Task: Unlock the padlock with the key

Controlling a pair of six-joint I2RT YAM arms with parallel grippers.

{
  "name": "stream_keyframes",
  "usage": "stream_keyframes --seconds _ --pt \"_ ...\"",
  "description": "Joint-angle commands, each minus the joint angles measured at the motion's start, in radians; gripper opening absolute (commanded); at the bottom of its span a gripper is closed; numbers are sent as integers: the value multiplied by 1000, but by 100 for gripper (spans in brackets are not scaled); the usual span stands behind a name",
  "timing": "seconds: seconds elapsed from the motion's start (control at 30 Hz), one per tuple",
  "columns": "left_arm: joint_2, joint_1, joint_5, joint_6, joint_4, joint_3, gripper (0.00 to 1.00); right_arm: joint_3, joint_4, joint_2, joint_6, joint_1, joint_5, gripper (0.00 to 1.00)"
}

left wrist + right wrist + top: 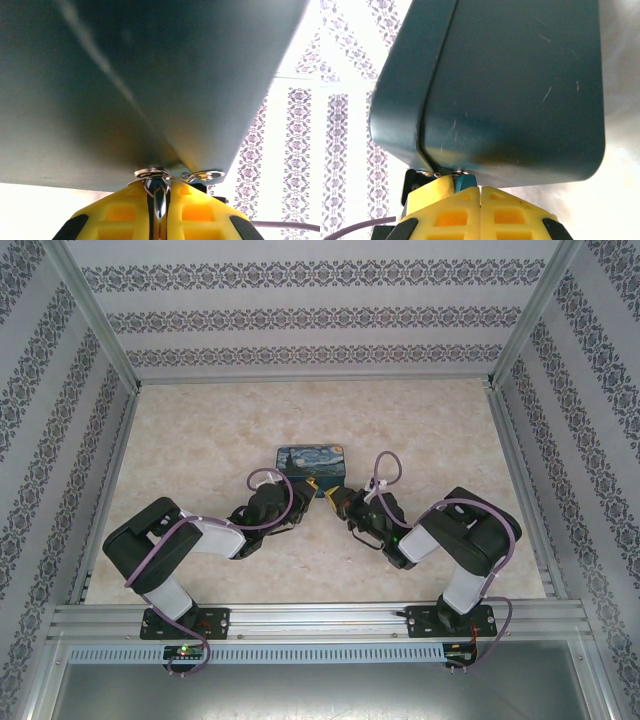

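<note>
Beside the box (312, 462), bent arms (165, 540) converge: left gripper (161, 190) pinches the padlock (teal), right gripper (480, 192) clamps the key.

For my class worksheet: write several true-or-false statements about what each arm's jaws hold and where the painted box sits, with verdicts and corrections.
1. The left arm's jaws are shut on a tiny teal padlock. True.
2. The right arm's jaws stand wide open. False: they are shut on the thin key.
3. The square blue-and-yellow painting-print box sits against the far edge of the pale marbled table. False: it sits mid-table, just beyond both jaws.
4. Both arms converge at the box's near side. True.
</note>
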Motion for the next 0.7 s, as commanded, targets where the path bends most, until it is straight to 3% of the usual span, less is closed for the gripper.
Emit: stream_keyframes --seconds 0.0,0.4,0.67 --pt "-3 -74 196 -22 138 19 0 71 87 15 -84 -30 -121 0" --pt "-28 -74 209 -40 130 9 0 103 25 -7 -147 -73 -199 0" --pt "-14 -74 204 -51 147 29 0 83 93 40 -89 -4 -104 0"
